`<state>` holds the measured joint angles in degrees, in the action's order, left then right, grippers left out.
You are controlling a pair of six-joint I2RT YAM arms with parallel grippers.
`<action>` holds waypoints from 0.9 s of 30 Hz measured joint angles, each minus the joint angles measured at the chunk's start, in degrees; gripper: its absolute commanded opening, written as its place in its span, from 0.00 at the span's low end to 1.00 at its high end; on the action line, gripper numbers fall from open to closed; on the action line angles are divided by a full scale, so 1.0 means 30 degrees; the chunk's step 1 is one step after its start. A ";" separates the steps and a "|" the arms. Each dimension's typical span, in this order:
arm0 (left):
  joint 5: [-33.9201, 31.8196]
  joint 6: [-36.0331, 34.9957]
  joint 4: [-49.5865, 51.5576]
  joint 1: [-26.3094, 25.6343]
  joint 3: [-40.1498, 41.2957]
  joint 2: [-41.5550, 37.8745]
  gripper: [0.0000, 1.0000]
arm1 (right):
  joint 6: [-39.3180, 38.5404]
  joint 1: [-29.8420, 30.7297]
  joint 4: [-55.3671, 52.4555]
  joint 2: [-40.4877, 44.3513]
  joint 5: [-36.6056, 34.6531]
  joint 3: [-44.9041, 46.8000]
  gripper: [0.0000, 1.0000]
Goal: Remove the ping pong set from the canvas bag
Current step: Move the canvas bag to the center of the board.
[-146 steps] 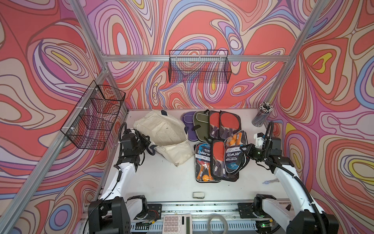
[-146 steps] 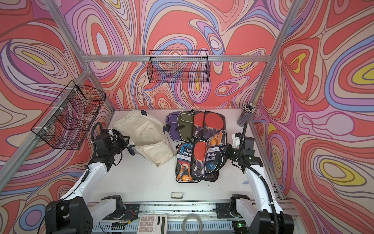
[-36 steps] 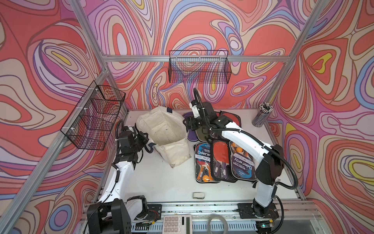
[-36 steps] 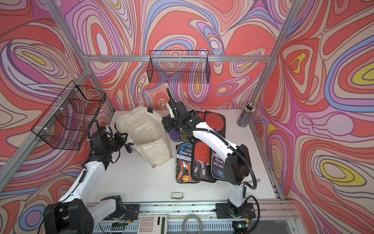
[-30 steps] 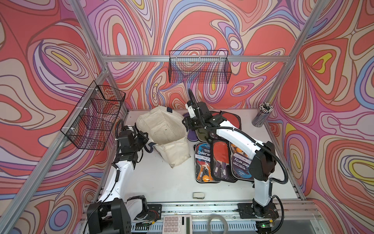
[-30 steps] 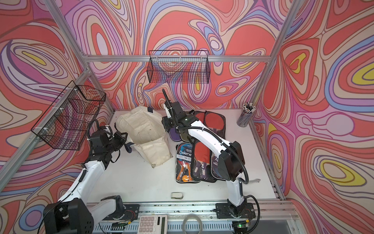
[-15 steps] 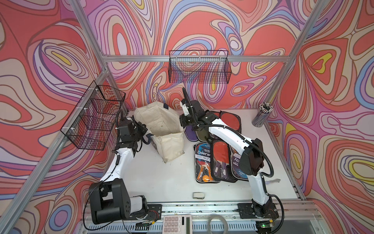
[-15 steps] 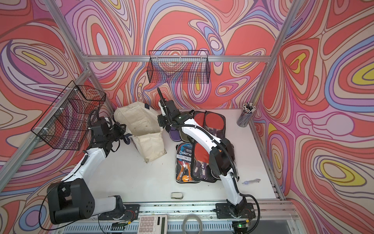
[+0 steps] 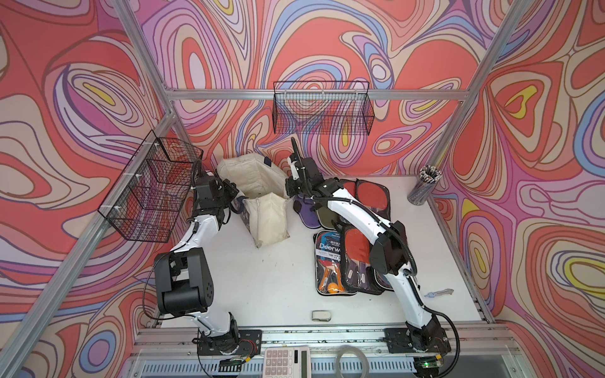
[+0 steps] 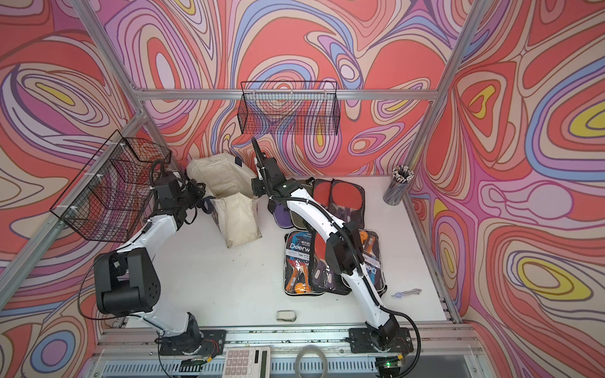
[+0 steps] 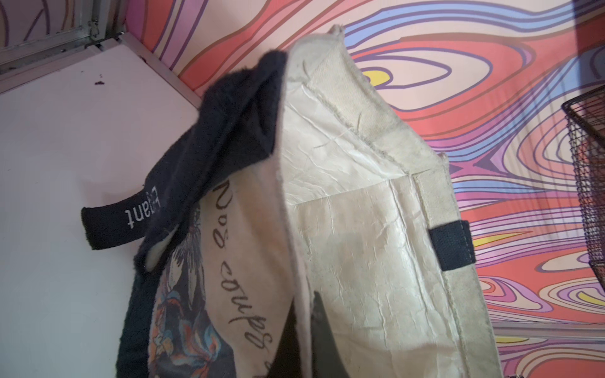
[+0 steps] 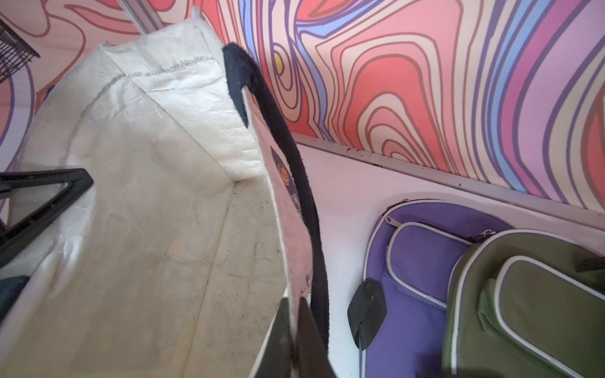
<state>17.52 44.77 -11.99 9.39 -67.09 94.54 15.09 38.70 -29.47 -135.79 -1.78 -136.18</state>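
At back left of the table (image 9: 278,278), canvas bag (image 9: 268,216) sits with mouth held wide. Printed wall's rim is pinched in the left pincer (image 11: 302,327); opposite rim, beside a navy strap (image 12: 296,170), is pinched in the right pincer (image 12: 294,333). Just beside the bag, purple case (image 12: 422,271) and olive case (image 12: 530,294) lie on the table.

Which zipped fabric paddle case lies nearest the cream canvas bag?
The purple zipped case: it lies beside the cream canvas bag, while the olive green case overlaps its farther side.
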 measured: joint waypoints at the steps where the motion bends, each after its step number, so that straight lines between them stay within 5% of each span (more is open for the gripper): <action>1: 0.0080 -0.0022 -0.0131 0.0000 -0.0299 0.0291 0.00 | 0.0000 -0.0058 0.0124 -0.0029 -0.0066 0.0000 0.00; 11: 0.0794 -0.0364 -0.0831 -0.0007 -0.2113 0.2353 0.02 | 0.0211 -0.0408 0.1180 -0.0248 -0.0175 0.0000 0.05; 14: 0.0991 -0.0641 -0.0823 -0.0007 -0.2433 0.2674 0.40 | 0.0321 -0.0408 0.1406 -0.0321 -0.0095 0.0000 0.20; 18: 0.1115 -0.0772 -0.1027 -0.0007 -0.2812 0.2739 0.78 | 0.0393 -0.0408 0.1821 -0.0321 0.0058 0.0007 0.33; 22: 0.1246 -0.0729 -0.1275 -0.0007 -0.2980 0.2739 0.99 | 0.0481 -0.0408 0.1953 -0.0321 0.0204 0.0015 0.46; 27: 0.1370 -0.0765 -0.1253 -0.0007 -0.2980 0.2652 1.00 | 0.0525 -0.0408 0.2193 -0.0313 0.0415 0.0277 0.76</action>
<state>21.63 42.48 -15.75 9.37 -76.03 102.50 16.67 37.47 -22.90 -136.73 -0.54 -135.35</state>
